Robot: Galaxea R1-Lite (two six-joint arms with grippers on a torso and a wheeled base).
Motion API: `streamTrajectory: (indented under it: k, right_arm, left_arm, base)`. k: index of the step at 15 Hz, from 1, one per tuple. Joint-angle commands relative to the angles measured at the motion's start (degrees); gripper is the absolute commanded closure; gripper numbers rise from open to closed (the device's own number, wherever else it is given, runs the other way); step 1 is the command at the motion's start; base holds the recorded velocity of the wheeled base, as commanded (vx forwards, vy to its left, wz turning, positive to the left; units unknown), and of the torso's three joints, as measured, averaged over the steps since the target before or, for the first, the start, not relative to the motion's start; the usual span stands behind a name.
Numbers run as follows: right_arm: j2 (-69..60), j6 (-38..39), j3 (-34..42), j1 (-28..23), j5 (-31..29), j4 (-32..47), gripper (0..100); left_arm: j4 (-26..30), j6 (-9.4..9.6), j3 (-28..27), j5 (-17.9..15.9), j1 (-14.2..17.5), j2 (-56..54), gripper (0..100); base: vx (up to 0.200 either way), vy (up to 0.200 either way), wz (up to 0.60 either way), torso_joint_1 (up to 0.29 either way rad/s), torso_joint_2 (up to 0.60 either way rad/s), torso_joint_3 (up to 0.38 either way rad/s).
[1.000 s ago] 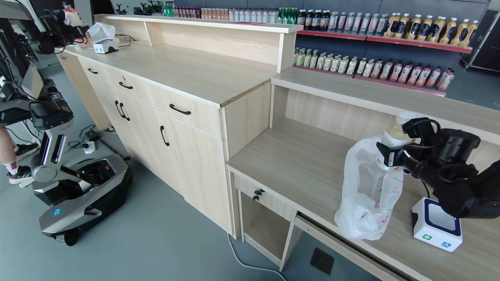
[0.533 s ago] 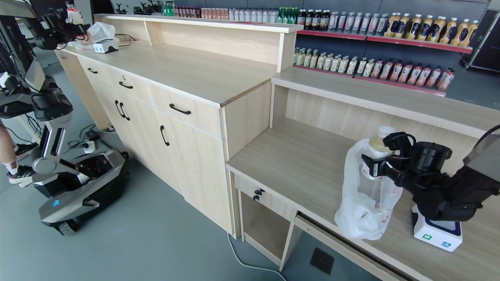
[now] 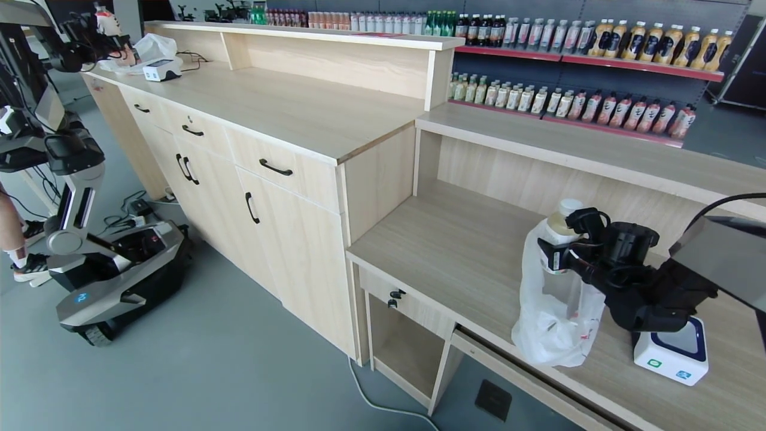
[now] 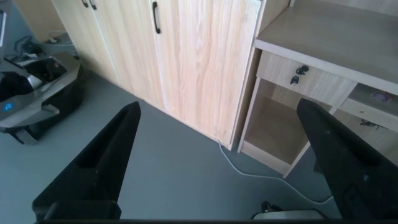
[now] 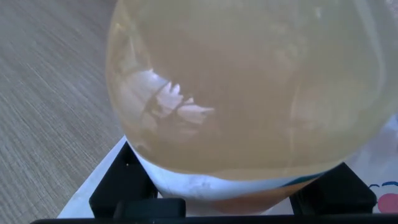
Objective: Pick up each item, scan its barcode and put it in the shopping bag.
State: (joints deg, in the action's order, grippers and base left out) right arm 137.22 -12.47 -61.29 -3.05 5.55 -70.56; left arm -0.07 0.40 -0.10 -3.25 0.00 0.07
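**Setting the bottle into the bag**

We are holding the drink bottle (image 3: 559, 230) upright in the right fingers (image 5: 127, 186), which are clamping around its body. It is hanging at the mouth of the shopping bag (image 3: 553, 326), which is standing on the bench (image 3: 455, 251) just beside the scanner (image 3: 670, 353). We cannot tell how deep its base is sitting in the bag. We are judging this to be the drop-off step. That is calling for keeping the bottle vertical, centring it over the opening, sinking it until it is resting inside, and only then releasing gently so the thin plastic is not toppling. The left fingers (image 4: 93, 168) are spread wide, gripping nothing, above the floor (image 4: 186, 180).
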Motion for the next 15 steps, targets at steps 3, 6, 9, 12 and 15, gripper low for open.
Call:
streamTrajectory:
  k: [3,6,9,12,15]
  right_arm:
    - [3.94,-0.45,-0.84,-0.12,-0.10,-0.54,100]
    - [4.20,-0.45,-0.58,-0.20,-0.10,-0.63,100]
    - [4.64,-0.45,0.12,-0.20,-0.10,-1.77,0]
    - [4.55,-0.27,1.18,-0.12,-0.10,-3.62,0]
    - [0.86,0.08,1.26,-0.20,-0.01,-2.74,0]
  left_arm:
    - [-0.01,0.04,0.01,0.00,0.00,0.01,0]
    - [-0.01,0.04,0.01,0.00,0.00,0.01,0]
    - [-0.01,-0.05,0.01,0.00,0.00,0.01,0]
    - [-0.01,-0.05,0.01,0.00,0.00,0.01,0]
    - [-0.01,0.04,0.01,0.00,0.00,0.01,0]
  base:
    - [0.000,0.000,0.00,0.000,0.00,0.000]
    - [0.000,0.000,0.00,0.000,0.00,0.000]
    - [0.000,0.000,0.00,0.000,0.00,0.000]
    - [0.000,0.000,0.00,0.000,0.00,0.000]
    - [0.000,0.000,0.00,0.000,0.00,0.000]
